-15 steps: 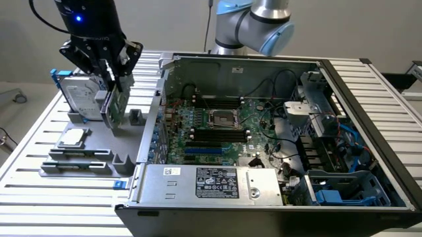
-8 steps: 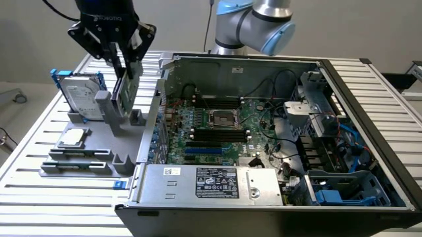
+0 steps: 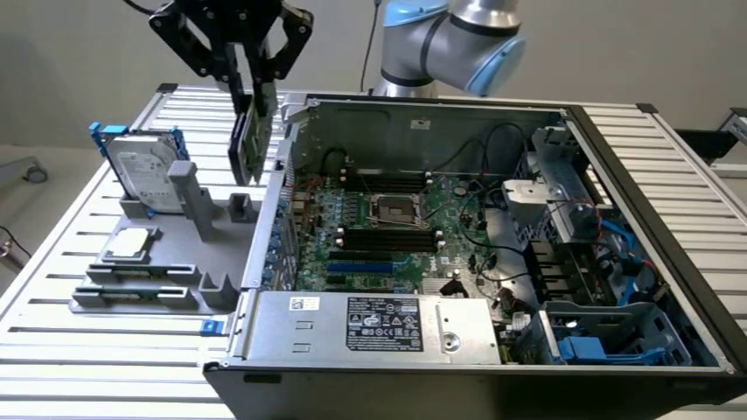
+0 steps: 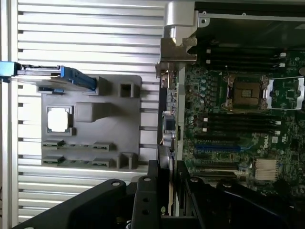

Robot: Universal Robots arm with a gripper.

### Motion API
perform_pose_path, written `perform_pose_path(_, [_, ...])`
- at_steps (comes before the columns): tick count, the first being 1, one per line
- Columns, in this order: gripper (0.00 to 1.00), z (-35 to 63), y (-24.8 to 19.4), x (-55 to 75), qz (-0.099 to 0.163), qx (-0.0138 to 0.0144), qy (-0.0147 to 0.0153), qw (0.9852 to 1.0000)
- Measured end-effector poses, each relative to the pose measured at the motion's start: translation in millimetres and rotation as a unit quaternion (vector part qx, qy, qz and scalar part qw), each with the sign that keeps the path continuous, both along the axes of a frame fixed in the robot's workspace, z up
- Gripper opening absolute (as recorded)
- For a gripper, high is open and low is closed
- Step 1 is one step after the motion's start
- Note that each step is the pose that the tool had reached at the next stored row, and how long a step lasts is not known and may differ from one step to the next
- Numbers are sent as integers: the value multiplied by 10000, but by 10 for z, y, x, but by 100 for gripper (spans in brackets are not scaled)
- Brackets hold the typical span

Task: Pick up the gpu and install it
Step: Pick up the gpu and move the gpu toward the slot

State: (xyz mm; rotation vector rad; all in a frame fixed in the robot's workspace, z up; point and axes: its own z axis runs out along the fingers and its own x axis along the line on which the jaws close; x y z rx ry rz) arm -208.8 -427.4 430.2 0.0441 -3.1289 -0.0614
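Note:
The gpu (image 3: 248,140) hangs on edge in the air, a thin dark card with a green side, held from above by my gripper (image 3: 254,92), which is shut on it. It is above the gap between the grey holder (image 3: 175,254) and the left wall of the open computer case (image 3: 271,227). In the wrist view the gpu (image 4: 169,124) runs edge-on from my gripper (image 4: 167,171) out to its silver bracket (image 4: 178,45), along the case edge beside the motherboard (image 4: 238,119). Blue expansion slots (image 3: 373,262) lie on the motherboard (image 3: 386,219).
The grey holder (image 4: 90,124) carries a hard drive in a blue frame (image 3: 146,171) and a square silver CPU chip (image 3: 129,243). A silver power supply (image 3: 373,324) fills the case's near side. Cables and drive bays (image 3: 583,262) crowd the exterior view's right.

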Motion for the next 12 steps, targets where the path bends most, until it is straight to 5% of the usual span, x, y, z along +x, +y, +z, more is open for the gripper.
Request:
perform_pose_path(3, [26, 14, 0, 136, 0, 21, 0, 10000])
perform_pose_path(12, [26, -64, 8, 543, 0, 22, 6, 10000])
